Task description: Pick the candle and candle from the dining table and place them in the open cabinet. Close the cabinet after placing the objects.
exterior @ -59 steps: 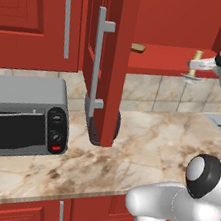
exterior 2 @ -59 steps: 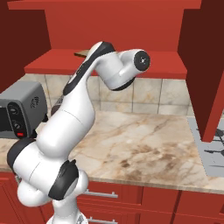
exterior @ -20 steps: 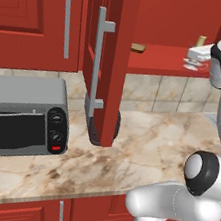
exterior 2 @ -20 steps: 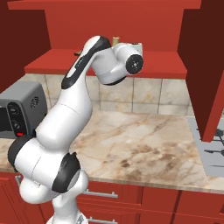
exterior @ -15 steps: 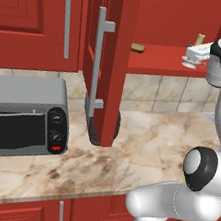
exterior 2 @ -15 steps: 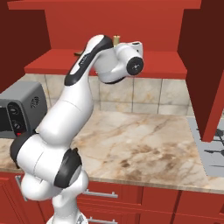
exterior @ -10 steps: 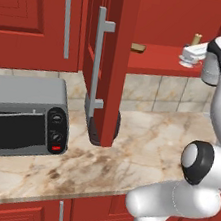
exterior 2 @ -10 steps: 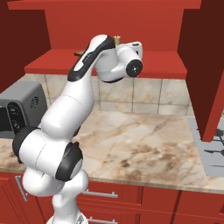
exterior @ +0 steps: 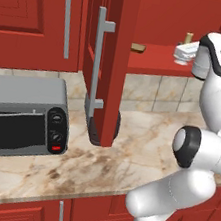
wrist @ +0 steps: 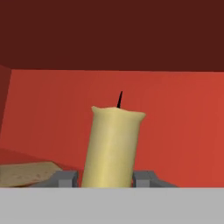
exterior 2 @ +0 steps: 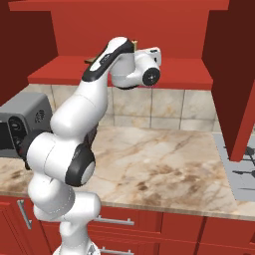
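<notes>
Colour: olive-gold wax, the candle (wrist: pixel 113 146) standing against the red back wall of the cabinet (exterior: pixel 155 64).
Gripper: the gripper (wrist: pixel 107 179) is closed on the candle's lower part; a grey finger tip (wrist: pixel 65 178) shows on either side of it, so the candle sits squarely between them.
Candle axis: its long axis reads upright in the hand view, wick at the top, though that view rolls with the hand. In the left base view the candle's top (exterior: pixel 188 37) shows just above the hand.
Place: the hand is over the cabinet's inner shelf, toward its right end and near the front edge, as the left base view gives it. Whether the candle's foot touches the shelf I cannot tell.
Neighbour: a flat brown slab (exterior: pixel 137 47) lies on the same shelf, toward its left end, well apart from the hand.
Door: the open door (exterior: pixel 112 62) hangs out over the marbled counter (exterior: pixel 125 155), beside the toaster oven (exterior: pixel 23 114).
Step, as I judge it: setting the candle down on the shelf.
Next move turns on: the base resting flat on the shelf before the fingers part, then drawing back along the hand's own line.
</notes>
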